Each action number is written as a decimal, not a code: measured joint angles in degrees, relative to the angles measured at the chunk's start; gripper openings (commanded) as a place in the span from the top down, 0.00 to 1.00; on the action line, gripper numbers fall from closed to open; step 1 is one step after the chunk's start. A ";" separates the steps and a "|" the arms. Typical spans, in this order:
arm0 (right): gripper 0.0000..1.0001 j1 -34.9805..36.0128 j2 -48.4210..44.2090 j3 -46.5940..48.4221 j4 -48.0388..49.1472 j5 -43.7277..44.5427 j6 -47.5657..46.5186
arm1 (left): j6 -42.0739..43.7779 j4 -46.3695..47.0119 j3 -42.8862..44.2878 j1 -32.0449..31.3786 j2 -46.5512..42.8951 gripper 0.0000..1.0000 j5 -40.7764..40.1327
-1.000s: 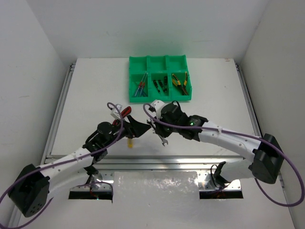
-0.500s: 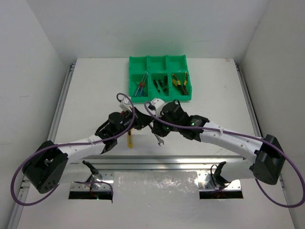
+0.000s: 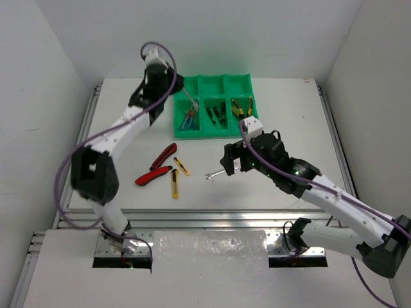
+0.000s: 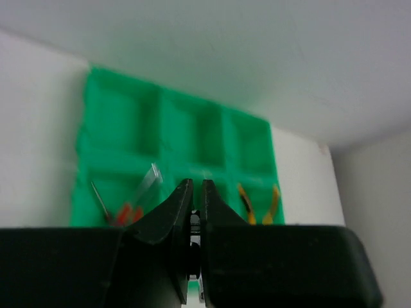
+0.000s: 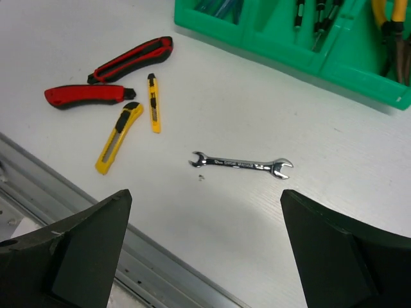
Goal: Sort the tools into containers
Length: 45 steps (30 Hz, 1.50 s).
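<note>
Table (image 3: 289, 122): 2 red knives (image 5: 131, 58), 2 ylw cutters (image 5: 119, 136), 1 wrench (image 5: 241, 164).

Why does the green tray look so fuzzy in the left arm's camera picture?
Left wrist view: the camera sits behind the shut left pincer, and the green tray beyond it looks smeared by the left arm's fast motion. Right wrist view: the wrench is sharp, with bright glints, while the open right pincer is dark blur in the bottom corners. Top external view: even light, faint shadows.
</note>
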 measured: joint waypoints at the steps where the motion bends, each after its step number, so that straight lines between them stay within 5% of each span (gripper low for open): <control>1: 0.01 -0.20 -1.14 -0.28 -0.59 0.50 -0.02 | 1.66 -2.47 7.69 1.90 5.29 1.00 -1.49; 5: 0.01 -0.28 -3.15 -2.67 -2.14 1.18 -0.02 | 7.37 -9.31 39.78 6.82 27.08 1.00 -5.73; 9: 0.01 -0.28 -3.37 -5.92 -2.97 -0.31 -0.09 | 12.81 -8.57 53.57 8.37 39.69 1.00 -6.47; 15: 0.01 -0.28 -3.41 -7.63 -2.99 -3.54 -0.26 | 19.23 2.36 44.78 8.48 43.21 1.00 -5.62; 22: 0.01 -0.28 -2.62 -9.33 -1.53 -5.44 -0.42 | 20.17 7.28 52.68 8.48 54.49 0.91 -3.02; 27: 0.01 -0.28 0.09 -9.42 -0.07 -5.88 -0.52 | 20.20 7.82 51.67 8.48 55.41 0.31 -1.95; 30: 0.01 -0.28 2.05 -9.42 0.28 -6.19 -0.66 | 19.47 8.81 51.69 8.48 55.41 0.13 -0.59; 45: 0.01 -1.77 21.27 -0.15 -0.74 -5.77 -1.51 | 15.15 1.42 52.59 8.48 43.93 0.03 0.11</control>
